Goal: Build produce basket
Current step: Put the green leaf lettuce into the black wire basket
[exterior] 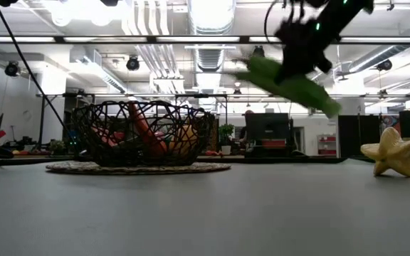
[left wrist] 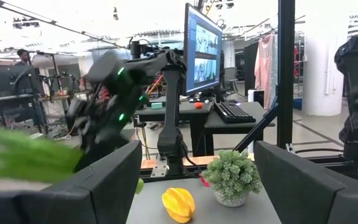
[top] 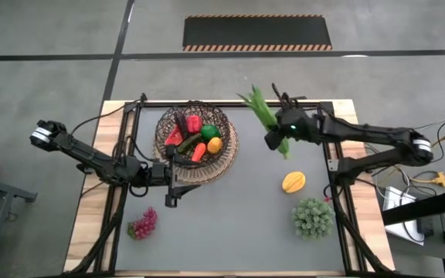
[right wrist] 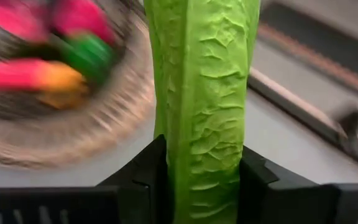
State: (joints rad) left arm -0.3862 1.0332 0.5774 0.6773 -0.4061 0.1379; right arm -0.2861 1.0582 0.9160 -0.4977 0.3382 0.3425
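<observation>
From above, the basket (top: 195, 141) is a round bowl of dark openwork wire on a tan woven disc, sitting toward the table's far left and holding red, green and orange produce (top: 195, 136). The right gripper (top: 276, 137) is closed around a long green leafy stalk (top: 266, 116), lifted just right of the basket. The left gripper (top: 171, 188) waits at the basket's near edge, fingers spread and empty. Red grapes (top: 143, 224), a yellow star-shaped fruit (top: 293, 182) and a frilly green bunch (top: 313, 217) lie well apart on the grey mat.

At table height, the stalk (exterior: 290, 83) hangs tilted and clear of the table.

The left wrist view shows the bunch (left wrist: 232, 176) in what looks like a small pot.

The right wrist view shows crinkled, veined leaf (right wrist: 201, 106) pinched between dark fingers (right wrist: 140, 180).
</observation>
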